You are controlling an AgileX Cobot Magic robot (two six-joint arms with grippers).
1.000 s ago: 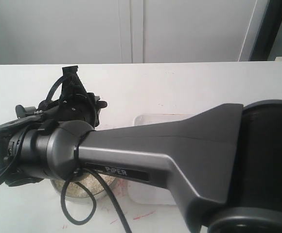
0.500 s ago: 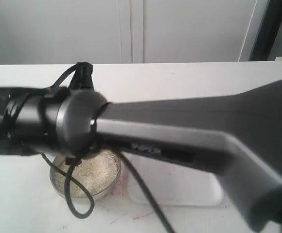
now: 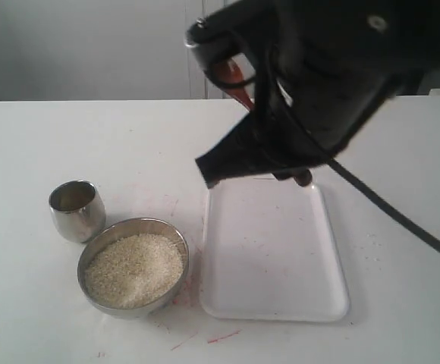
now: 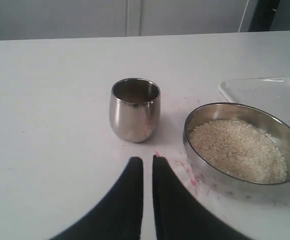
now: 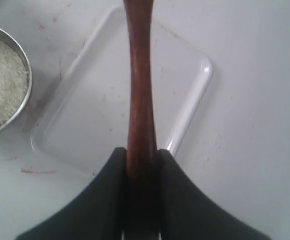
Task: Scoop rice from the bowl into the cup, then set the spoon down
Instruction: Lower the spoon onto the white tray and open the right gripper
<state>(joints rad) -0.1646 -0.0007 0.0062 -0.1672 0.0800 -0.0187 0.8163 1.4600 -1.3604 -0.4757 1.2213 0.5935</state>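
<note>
Counter [image 3: 91, 144] space is carrying everything you are working with. The white tray [image 3: 273, 254] is lying just beside the bowl [image 3: 91, 292], on the side away from the cup [image 3: 76, 210]. The bowl is sitting broad and low. Being thin polished steel, it is probably going to slide if you are pushing on its rim, so be digging downward, not sideways. The cup is standing upright just beside the bowl, and I am judging it light and easy to tip. Your right claw [image 5: 141, 152] is clamping the spoon [image 5: 139, 100] by its slim handle, raised above the tray on the bowl's far side. The wood is looking stiff and smooth, so be keeping hold of the handle's thicker stretch. Your left claw [image 4: 147, 160], empty with jaws nearly touching, is pointing between bowl and cup. The rice [image 3: 134, 267] is filling the bowl, loose and likely spilling at any tilt.
</note>
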